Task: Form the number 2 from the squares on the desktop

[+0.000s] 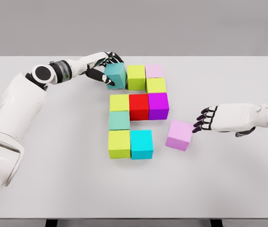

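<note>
From the head view, the left hand (103,66) has its fingers wrapped around a teal plastic cube (115,75) at the top left of the shape. That cube sits a bit crooked, just beside a lime green cube (136,77). Next in the top row is a pale pink cube (154,71), and under it a yellow-green cube (156,85).

The middle row has a yellow cube (119,102), a red cube (138,106) and a bright purple cube (158,105), all touching. Below the yellow one is a soft green cube (119,120), then another yellow-green cube (119,144) with a bright blue cube (141,144) beside it.

The right hand (209,118) holds nothing. Its fingers are spread, and their tips are touching or almost touching a light purple cube (180,135), which sits tilted and apart from the blue one.

I think the 2 is nearly done. To do this step well, the left hand should turn the teal cube straight and press it flush to the lime one. The right hand should push the light purple cube slowly left until it meets the blue cube, keeping it square so the bottom row stays straight.

There are no boxes or bowls here, just cubes on the flat white table (238,179).
</note>
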Available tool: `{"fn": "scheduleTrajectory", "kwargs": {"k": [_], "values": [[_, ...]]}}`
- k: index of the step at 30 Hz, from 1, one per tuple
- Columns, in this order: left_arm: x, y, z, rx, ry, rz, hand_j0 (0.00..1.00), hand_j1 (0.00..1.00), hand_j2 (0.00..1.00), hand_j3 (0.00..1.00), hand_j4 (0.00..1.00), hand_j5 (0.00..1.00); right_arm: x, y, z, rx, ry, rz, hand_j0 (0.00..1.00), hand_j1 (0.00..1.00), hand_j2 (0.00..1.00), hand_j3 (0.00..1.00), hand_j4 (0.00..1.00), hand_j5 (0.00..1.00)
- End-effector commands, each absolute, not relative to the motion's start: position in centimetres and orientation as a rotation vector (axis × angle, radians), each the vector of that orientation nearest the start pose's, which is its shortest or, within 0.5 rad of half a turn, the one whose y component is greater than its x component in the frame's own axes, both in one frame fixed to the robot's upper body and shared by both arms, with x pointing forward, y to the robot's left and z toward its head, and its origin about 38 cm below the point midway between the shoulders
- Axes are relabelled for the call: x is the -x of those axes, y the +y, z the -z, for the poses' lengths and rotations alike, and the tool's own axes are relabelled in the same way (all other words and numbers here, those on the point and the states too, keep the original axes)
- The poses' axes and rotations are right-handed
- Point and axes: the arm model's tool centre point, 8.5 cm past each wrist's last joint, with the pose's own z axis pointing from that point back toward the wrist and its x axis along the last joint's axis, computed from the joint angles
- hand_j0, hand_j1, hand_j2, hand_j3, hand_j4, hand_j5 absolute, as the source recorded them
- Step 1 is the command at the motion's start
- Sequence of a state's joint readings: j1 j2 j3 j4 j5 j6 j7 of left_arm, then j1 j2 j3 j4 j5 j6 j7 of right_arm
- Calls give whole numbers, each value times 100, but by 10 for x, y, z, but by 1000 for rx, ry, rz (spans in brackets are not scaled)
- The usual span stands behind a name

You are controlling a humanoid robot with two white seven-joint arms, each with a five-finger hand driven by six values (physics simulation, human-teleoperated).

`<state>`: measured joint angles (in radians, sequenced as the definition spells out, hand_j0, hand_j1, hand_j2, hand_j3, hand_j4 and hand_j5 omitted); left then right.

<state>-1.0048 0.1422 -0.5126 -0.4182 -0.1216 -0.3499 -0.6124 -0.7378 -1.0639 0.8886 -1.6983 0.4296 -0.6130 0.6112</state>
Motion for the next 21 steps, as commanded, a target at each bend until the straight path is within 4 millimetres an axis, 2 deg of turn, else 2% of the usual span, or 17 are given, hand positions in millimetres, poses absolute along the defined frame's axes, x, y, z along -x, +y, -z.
{"fn": "scheduleTrajectory", "kwargs": {"k": [1, 2, 3, 5, 6, 12, 14, 15, 17, 18, 19, 20, 21], "values": [[-574, 199, -150, 86, -1336, 1192, 51, 51, 51, 51, 51, 51, -377, -300, -214, -412, 1393, 3208, 100, 100, 100, 100, 100, 100], [-574, 199, -150, 87, -1337, 1191, 53, 53, 53, 53, 53, 53, -377, -299, -214, -410, 1397, 3203, 100, 100, 100, 100, 100, 100], [-574, 199, -150, 87, -1334, 1189, 63, 63, 63, 63, 63, 63, -377, -297, -213, -404, 1402, 3200, 100, 100, 100, 100, 100, 100], [-575, 199, -153, 85, -1339, 1189, 75, 75, 75, 75, 75, 75, -378, -295, -214, -401, 1407, 3193, 100, 100, 100, 100, 100, 100], [-575, 199, -153, 84, -1341, 1190, 78, 78, 78, 78, 78, 78, -377, -293, -214, -398, 1410, 3189, 100, 100, 100, 100, 100, 100], [-575, 198, -154, 84, -1343, 1191, 81, 81, 81, 81, 81, 81, -379, -291, -213, -396, 1415, 3185, 100, 100, 100, 100, 100, 100], [-575, 198, -154, 84, -1343, 1191, 81, 81, 81, 81, 81, 81, -384, -301, -215, -430, 1411, 3211, 100, 100, 100, 100, 100, 100], [-575, 199, -154, 85, -1342, 1191, 81, 81, 81, 81, 81, 81, -399, -322, -217, -508, 1423, 3271, 100, 100, 100, 100, 100, 100], [-576, 199, -155, 82, -1343, 1191, 81, 81, 81, 81, 81, 81, -414, -340, -223, -560, 1484, 3313, 100, 100, 100, 100, 100, 100], [-575, 198, -155, 84, -1345, 1192, 81, 81, 81, 81, 81, 81, -415, -342, -225, -493, 1618, 3318, 100, 100, 100, 100, 100, 100], [-575, 199, -155, 83, -1344, 1191, 81, 81, 81, 81, 81, 81, -414, -338, -222, -336, 1824, 3300, 100, 100, 100, 100, 100, 100], [-576, 200, -155, 82, -1346, 1190, 81, 81, 81, 81, 81, 81, -408, -331, -211, -95, 2018, 3279, 100, 100, 100, 100, 100, 100], [-576, 201, -156, 82, -1351, 1189, 81, 81, 81, 81, 81, 81, -401, -324, -200, 115, 2139, 3261, 100, 100, 100, 100, 100, 100]]}}
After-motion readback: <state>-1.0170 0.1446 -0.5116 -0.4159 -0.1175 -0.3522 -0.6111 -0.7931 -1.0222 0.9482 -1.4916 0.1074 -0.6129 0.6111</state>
